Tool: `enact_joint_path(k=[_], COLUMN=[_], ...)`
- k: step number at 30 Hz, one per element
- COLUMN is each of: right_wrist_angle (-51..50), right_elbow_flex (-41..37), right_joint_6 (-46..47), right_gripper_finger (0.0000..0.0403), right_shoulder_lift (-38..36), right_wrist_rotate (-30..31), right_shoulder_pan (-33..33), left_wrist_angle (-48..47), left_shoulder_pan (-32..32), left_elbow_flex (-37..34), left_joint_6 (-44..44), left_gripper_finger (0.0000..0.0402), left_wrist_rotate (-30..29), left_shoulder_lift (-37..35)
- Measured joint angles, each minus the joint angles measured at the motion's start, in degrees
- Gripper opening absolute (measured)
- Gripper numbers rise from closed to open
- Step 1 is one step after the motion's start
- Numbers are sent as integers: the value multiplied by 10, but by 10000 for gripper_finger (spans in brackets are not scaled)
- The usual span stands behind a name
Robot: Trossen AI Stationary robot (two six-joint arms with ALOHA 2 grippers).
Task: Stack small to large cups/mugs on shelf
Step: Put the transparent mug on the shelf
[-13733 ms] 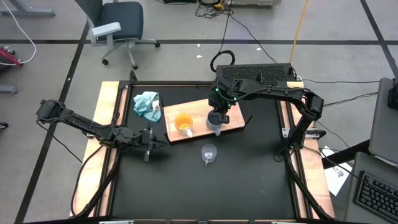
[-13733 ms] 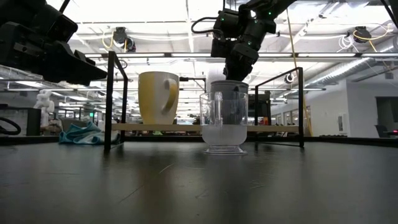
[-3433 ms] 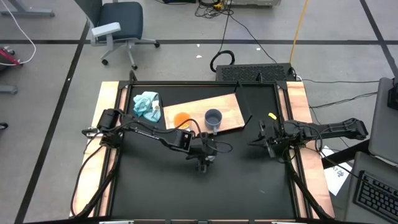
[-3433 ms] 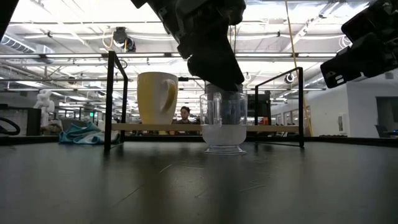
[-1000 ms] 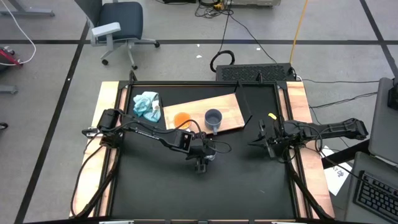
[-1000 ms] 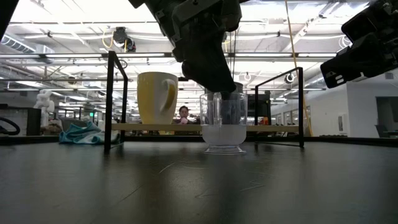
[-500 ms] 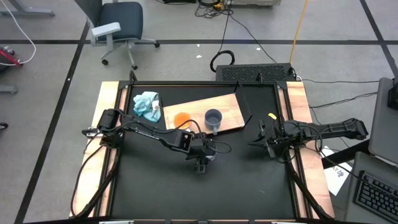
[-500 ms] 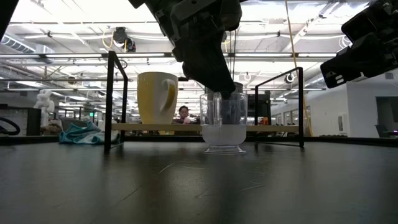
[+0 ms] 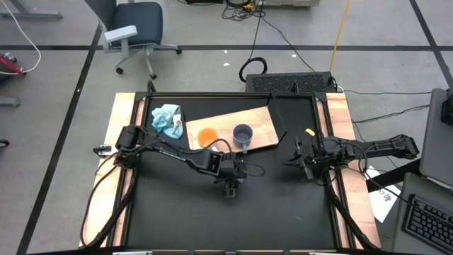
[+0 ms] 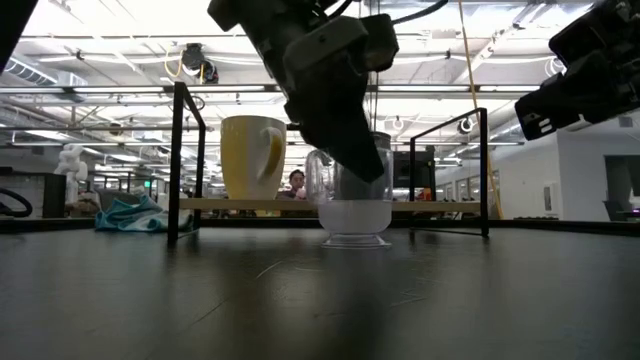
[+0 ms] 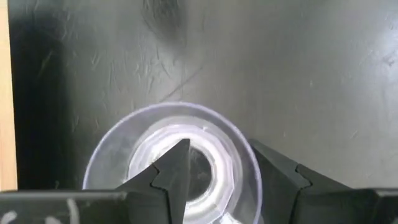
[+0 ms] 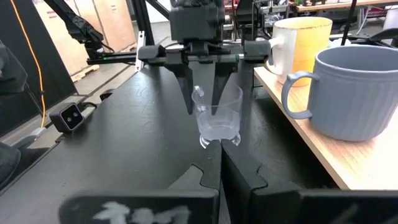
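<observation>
Glass cup [image 10: 352, 196], in front of the shelf [image 9: 256, 122], still stands flat on the tabletop. Left gripper [image 11: 219, 163] straddles its rim, still open, so the lift has not begun; right gripper [image 9: 296, 159] waits shut, well aside.

No readable text, labels, brands or numbers in any view. White smudges on wrist-camera mounts, illegible.
</observation>
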Motion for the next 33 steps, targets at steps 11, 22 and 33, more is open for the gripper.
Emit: enact_joint_path(k=[11, 22, 33], right_wrist_angle=[6, 7, 7], right_elbow_flex=[0, 0, 0], right_joint_6=[0, 0, -7], right_gripper_finger=[0, 0, 0], right_shoulder_lift=[1, 0, 0], right_wrist_rotate=[0, 0, 0], right_shoulder_pan=[0, 0, 0], left_wrist_angle=[0, 56, 57], left_shoulder_pan=[1, -6, -7], left_elbow_flex=[0, 0, 58], left_joint_6=[-4, -66, -66], left_gripper_finger=[33, 6, 3], left_wrist_rotate=[-2, 3, -4], left_shoulder_lift=[1, 1, 1])
